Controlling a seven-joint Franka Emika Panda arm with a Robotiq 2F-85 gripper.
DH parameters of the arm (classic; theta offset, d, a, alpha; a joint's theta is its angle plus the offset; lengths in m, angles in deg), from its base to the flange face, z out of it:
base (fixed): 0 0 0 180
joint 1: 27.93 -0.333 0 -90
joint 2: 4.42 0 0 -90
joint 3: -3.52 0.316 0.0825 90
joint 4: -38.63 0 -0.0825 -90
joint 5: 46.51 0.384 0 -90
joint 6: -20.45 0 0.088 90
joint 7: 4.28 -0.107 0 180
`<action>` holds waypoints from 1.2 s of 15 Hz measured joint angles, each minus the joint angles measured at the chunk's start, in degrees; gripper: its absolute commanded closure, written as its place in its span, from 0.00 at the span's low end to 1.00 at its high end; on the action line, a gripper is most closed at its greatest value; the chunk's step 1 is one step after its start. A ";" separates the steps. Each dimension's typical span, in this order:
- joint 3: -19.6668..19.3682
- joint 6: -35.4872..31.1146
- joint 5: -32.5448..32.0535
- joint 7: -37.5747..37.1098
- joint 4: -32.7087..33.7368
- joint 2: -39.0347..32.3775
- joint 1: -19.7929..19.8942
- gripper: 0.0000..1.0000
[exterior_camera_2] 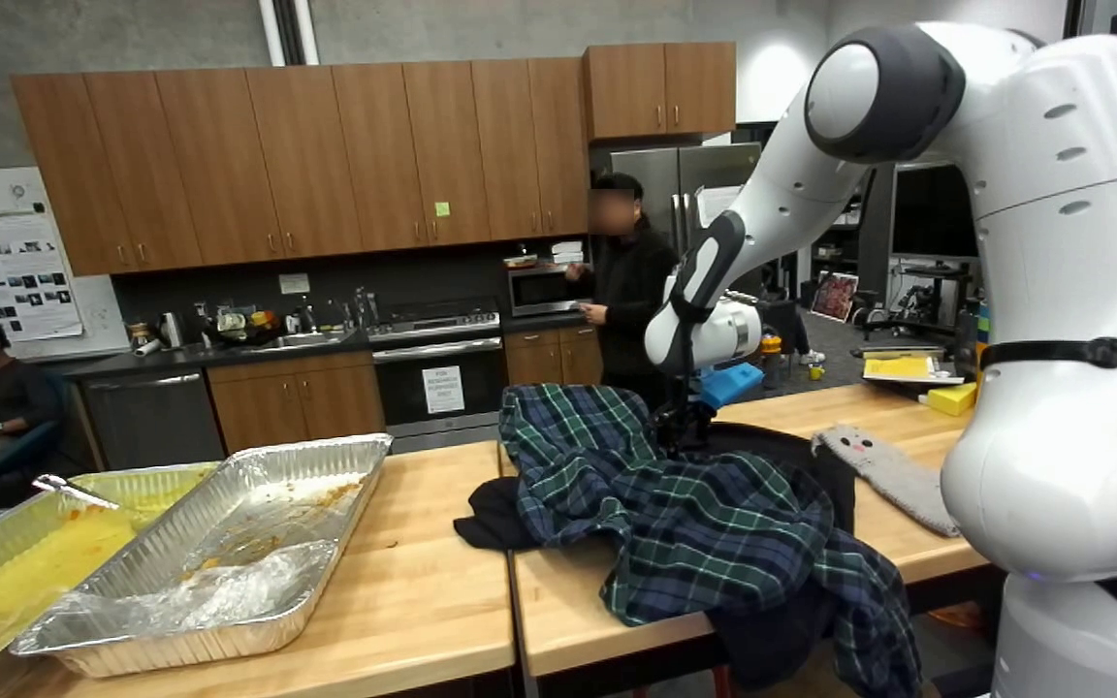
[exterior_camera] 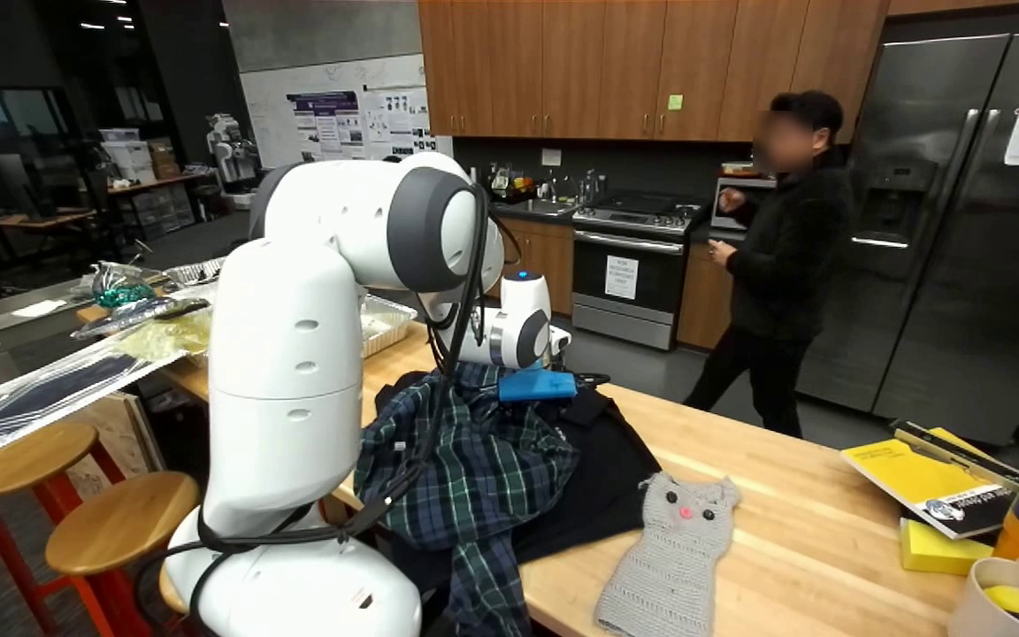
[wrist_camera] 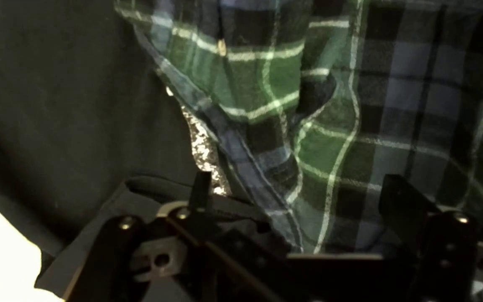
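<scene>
Wooden cabinets [exterior_camera_2: 297, 160], pale grey wall [exterior_camera_2: 462, 29], steel fridge [exterior_camera: 952, 292], red-legged stools [exterior_camera: 125, 522].

Passable: bare surface [exterior_camera_2: 428, 553] btwn foil tray [exterior_camera_2: 200, 648] & black cloth [exterior_camera_2: 493, 514]; also btwn grey knit toy [exterior_camera: 678, 557] & yellow book [exterior_camera: 912, 464]. Tight: toy lies right beside the cloth, can't tell if touching. Low moves blocked: plaid shirt [exterior_camera_2: 704, 523] heaped around spread fingers [wrist_camera: 398, 205], showing btwn them in wrist view. Robot's base [exterior_camera: 297, 579] crowds edge where shirt hangs over. Beyond surface, person [exterior_camera: 792, 239] stands in aisle.
</scene>
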 measured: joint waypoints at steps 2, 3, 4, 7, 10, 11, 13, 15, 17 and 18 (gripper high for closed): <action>0.21 0.30 -0.04 0.00 2.18 -1.86 -0.01 0.00; 0.30 0.50 -0.06 0.00 3.21 -2.58 -0.03 0.00; 0.39 0.76 -0.09 0.00 4.26 -3.23 -0.05 0.00; 0.64 2.27 -0.18 0.00 7.64 -4.90 -0.28 0.00; 0.88 4.19 -0.31 -0.03 10.87 -6.64 -0.57 0.26; 0.88 4.57 -0.35 -0.03 11.78 -7.21 -0.69 0.32; 0.94 5.26 -0.35 -0.03 13.35 -8.39 -0.84 0.47; 1.00 5.73 -0.34 -0.03 14.75 -9.59 -0.87 0.63; 1.06 6.37 -0.34 -0.03 16.04 -10.75 -0.88 0.79; 1.12 6.64 -0.34 -0.02 16.54 -11.22 -0.88 0.87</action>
